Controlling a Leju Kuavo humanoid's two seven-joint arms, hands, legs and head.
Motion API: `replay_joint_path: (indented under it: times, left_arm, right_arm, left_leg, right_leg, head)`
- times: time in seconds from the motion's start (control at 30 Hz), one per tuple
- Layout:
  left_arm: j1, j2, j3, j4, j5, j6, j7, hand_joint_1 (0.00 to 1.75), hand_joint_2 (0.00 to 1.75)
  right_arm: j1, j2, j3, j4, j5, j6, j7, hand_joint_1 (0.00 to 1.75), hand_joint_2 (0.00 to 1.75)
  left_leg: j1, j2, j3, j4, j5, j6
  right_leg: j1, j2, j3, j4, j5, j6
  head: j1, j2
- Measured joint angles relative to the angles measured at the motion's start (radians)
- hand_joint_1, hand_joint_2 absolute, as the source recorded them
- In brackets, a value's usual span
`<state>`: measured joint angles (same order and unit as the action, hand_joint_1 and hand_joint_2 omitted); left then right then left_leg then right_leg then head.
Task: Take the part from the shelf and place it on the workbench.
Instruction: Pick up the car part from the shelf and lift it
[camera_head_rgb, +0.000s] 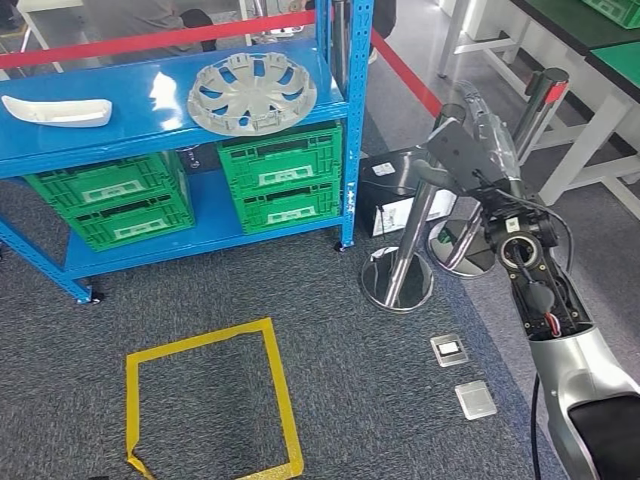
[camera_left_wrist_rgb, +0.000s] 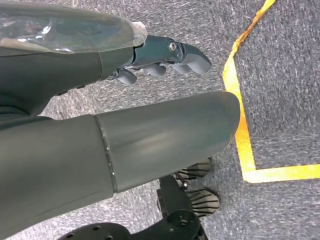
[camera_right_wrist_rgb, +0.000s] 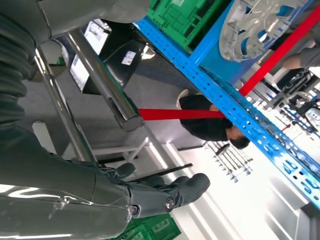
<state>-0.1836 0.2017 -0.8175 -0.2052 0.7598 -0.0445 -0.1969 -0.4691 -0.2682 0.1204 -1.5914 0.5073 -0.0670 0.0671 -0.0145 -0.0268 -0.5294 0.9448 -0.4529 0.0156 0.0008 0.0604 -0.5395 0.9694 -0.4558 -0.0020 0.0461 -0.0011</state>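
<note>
A grey wheel cover (camera_head_rgb: 251, 92) lies flat on the top board of the blue shelf (camera_head_rgb: 151, 130), toward its right end; the right wrist view also catches this wheel cover (camera_right_wrist_rgb: 260, 20). A long white trim part (camera_head_rgb: 56, 110) lies at the shelf's left end. My right hand (camera_head_rgb: 472, 150) is raised to the right of the shelf, well away from it, beside the steel posts. Its fingers (camera_right_wrist_rgb: 170, 195) are stretched out and hold nothing. My left hand (camera_left_wrist_rgb: 124, 60) hangs over the grey carpet with fingers (camera_left_wrist_rgb: 181, 54) and thumb apart, holding nothing.
Green crates (camera_head_rgb: 283, 175) fill the lower shelf. Steel posts (camera_head_rgb: 407, 240) carrying a red belt (camera_head_rgb: 404, 70) stand right of the shelf, next to a black box (camera_head_rgb: 392, 185). A yellow tape square (camera_head_rgb: 207, 400) marks the carpet. Green-topped benches (camera_head_rgb: 604, 50) stand at far right. A person (camera_right_wrist_rgb: 211, 125) is behind the belt.
</note>
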Motion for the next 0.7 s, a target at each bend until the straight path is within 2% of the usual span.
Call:
replay_joint_path:
  times: [0.13, 0.7]
  left_arm:
    - [-0.005, -0.009, 0.0, 0.0, 0.006, 0.013, 0.006, 0.0, 0.0]
    - [-0.004, -0.034, 0.0, 0.0, 0.016, 0.025, -0.006, 0.0, 0.0]
  right_arm:
    - [-0.023, 0.0, 0.008, 0.042, 0.001, -0.004, -0.023, 0.0, 1.75]
    - [0.011, 0.0, 0.023, 0.047, 0.005, -0.003, 0.023, 0.0, 1.75]
  left_leg:
    - [0.0, 0.0, 0.0, 0.0, 0.0, 0.0]
    - [0.0, 0.0, 0.0, 0.0, 0.0, 0.0]
  right_leg:
    - [0.0, 0.0, 0.0, 0.0, 0.0, 0.0]
    - [0.0, 0.0, -0.001, 0.0, 0.0, 0.0]
  head:
    - [0.0, 0.0]
    - [0.0, 0.0]
